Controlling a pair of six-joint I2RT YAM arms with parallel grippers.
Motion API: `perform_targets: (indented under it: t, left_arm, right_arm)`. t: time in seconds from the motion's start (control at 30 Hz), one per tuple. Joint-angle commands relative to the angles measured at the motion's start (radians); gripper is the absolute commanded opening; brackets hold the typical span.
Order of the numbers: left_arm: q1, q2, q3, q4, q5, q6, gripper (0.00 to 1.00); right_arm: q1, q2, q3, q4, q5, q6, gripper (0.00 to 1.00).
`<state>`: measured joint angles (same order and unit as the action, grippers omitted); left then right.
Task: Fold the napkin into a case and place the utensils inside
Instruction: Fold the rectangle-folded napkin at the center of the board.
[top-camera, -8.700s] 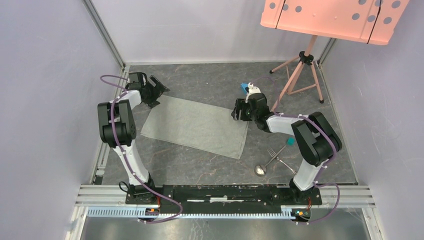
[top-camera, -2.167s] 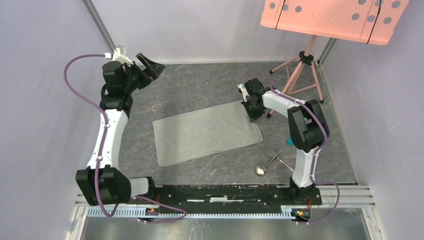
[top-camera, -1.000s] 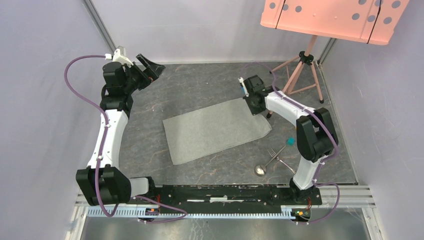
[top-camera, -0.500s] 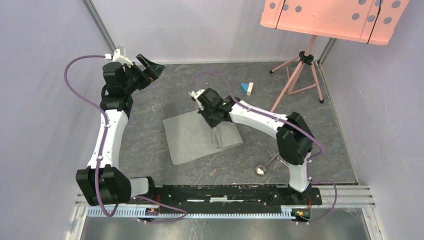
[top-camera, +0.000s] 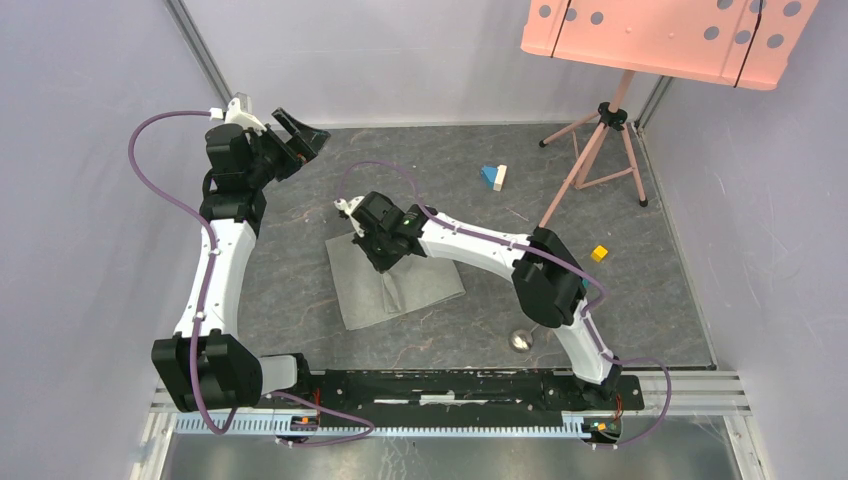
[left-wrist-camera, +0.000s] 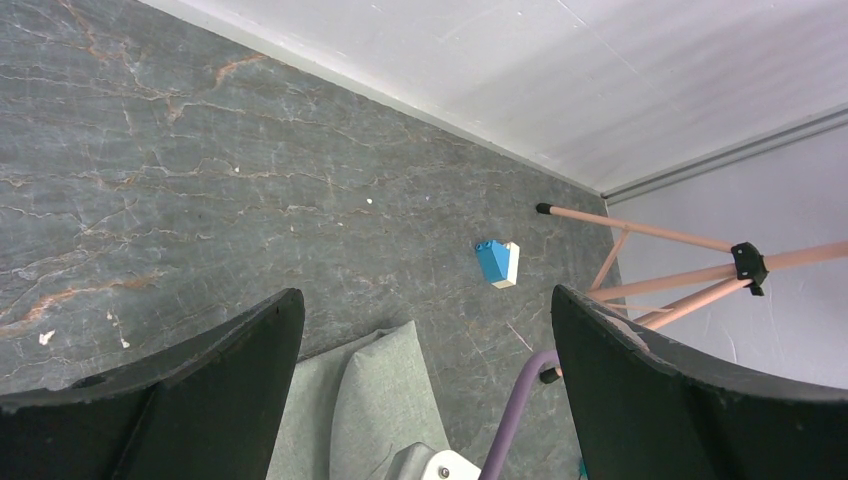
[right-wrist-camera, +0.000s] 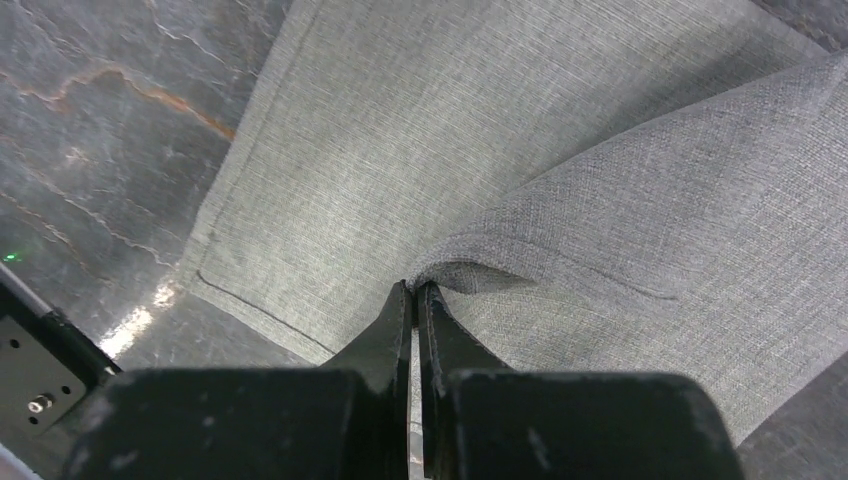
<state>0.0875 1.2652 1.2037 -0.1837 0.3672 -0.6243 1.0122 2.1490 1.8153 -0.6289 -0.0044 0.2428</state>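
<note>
The light grey napkin (top-camera: 415, 288) lies mid-table with its right part doubled over to the left; no case shape shows. My right gripper (top-camera: 378, 262) is shut on the pinched edge of the napkin (right-wrist-camera: 470, 270), its tips (right-wrist-camera: 415, 288) low over the bottom layer near the cloth's middle. My left gripper (top-camera: 300, 135) hangs open and empty, high at the back left, far from the cloth (left-wrist-camera: 385, 400). Of the utensils, only the spoon's bowl (top-camera: 520, 340) shows, beside my right arm; the fork is hidden behind it.
A blue and white block (top-camera: 493, 176) lies at the back, also seen as the block (left-wrist-camera: 497, 263) in the left wrist view. An orange block (top-camera: 599, 253) sits to the right. A pink tripod (top-camera: 590, 150) holding a pink board (top-camera: 670, 35) stands at the back right.
My right gripper has swept from the back right to the left across the table, carrying the napkin's edge over the cloth. The left arm has moved up.
</note>
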Motion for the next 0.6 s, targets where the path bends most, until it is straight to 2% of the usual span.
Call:
perform_targets:
  t: [0.0, 0.57]
  left_arm:
    - [0.0, -0.03, 0.012, 0.024, -0.005, -0.009, 0.99]
    - [0.001, -0.029, 0.011, 0.023, -0.004, -0.011, 0.99]
  right_arm:
    - [0.008, 0.022, 0.066, 0.052, -0.055, 0.039, 0.01]
    - [0.068, 0.131, 0.202, 0.098, -0.131, 0.081, 0.01]
